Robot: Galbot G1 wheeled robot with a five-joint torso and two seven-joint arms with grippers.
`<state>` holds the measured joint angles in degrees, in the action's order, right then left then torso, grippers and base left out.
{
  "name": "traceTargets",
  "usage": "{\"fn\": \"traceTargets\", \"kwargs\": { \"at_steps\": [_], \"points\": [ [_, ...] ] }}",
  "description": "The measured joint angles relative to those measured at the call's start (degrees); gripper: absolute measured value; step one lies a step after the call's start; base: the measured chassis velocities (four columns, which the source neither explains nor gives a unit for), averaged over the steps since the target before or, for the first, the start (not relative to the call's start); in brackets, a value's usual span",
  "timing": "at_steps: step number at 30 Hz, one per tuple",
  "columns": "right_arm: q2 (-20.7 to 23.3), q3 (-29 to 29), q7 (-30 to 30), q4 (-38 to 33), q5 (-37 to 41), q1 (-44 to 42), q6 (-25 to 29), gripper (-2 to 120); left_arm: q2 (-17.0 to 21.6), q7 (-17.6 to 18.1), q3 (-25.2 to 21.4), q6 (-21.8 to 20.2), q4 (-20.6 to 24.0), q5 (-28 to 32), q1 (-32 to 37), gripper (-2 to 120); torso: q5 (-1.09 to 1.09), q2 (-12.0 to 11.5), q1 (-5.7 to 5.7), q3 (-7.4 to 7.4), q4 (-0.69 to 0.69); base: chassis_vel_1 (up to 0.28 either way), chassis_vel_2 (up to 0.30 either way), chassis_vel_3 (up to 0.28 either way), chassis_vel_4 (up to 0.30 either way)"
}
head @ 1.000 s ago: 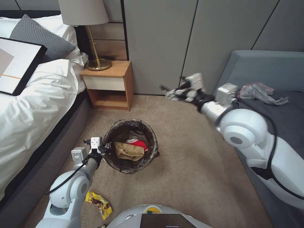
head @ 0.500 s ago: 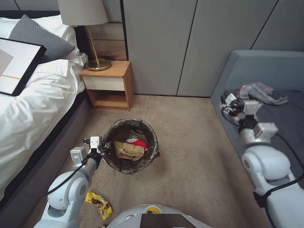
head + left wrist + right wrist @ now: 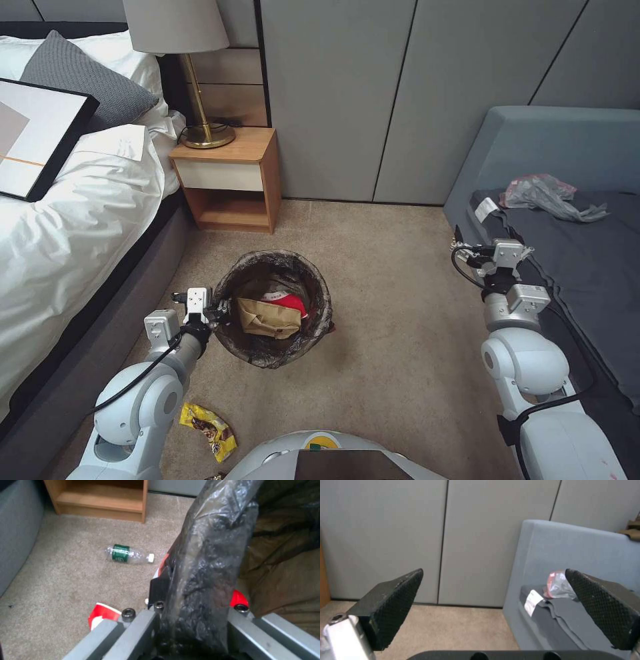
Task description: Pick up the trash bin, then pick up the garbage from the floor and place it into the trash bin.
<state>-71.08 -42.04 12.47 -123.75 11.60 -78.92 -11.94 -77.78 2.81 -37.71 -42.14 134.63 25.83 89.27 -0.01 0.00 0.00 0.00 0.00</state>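
Down on the carpet, head view first: bin (image 3: pixel 325 303) between bed and sofa, tan bag (image 3: pixel 270 319) and red cup (image 3: pixel 293 303) already inside; left gripper (image 3: pixel 217 311) clamped on the left rim; wrapper (image 3: pixel 208 430) loose on the floor beside the left elbow, well short of the bin. Right gripper (image 3: pixel 477 253) off to the side by the sofa edge, holding nothing, far from any litter. Cannot tell from up here whether the bin base is off the carpet. Left wrist view next: jaws shut across rim and dark liner, plastic bunched between them; bottle (image 3: pixel 128 555) lying on its side toward the nightstand (image 3: pixel 100 502); second cup (image 3: pixel 100 615) on the floor just beside the gripper. Right wrist view last: pads (image 3: pixel 396 605) spread wide, only wall and sofa beyond them. For the step in hand, probably fetching the next piece: hold the bin level and keep the pinch firm, since slick liner could slip under load; bring the free claw low over one small piece at a time; carry it over the bin's middle before letting go.
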Motion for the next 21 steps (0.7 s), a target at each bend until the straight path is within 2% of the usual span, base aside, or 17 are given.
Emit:
{"fn": "traceTargets", "kwargs": {
  "at_steps": [5,9,14,21],
  "points": [
    [-0.3,0.66,1.12,0.04,-0.05,-0.18,0.27,100,-0.02,0.0,0.0,0.0,0.02,-0.39,-0.02,0,0.0,0.0,0.0,0.0,0.0,0.0,0.0,0.0,0.0],
    [-0.65,1.39,1.63,0.73,1.89,-0.77,5.37,100,0.08,-0.02,-0.15,0.0,0.17,-0.55,0.08,0,0.0,0.0,0.0,0.0,-0.01,0.0,0.0,0.0,0.0],
    [-0.97,1.52,0.63,2.63,1.44,-1.23,8.43,100,0.23,-0.11,-0.34,0.0,0.38,-0.62,0.28,0,0.02,0.0,0.0,0.0,0.0,0.0,0.0,0.0,0.0],
    [-1.17,1.14,0.16,3.1,1.34,-1.9,9.21,100,0.15,-0.21,-0.43,0.0,0.4,-0.68,0.43,0,0.01,0.0,0.0,0.0,-0.01,0.0,0.0,0.0,0.0]
  ]
}}
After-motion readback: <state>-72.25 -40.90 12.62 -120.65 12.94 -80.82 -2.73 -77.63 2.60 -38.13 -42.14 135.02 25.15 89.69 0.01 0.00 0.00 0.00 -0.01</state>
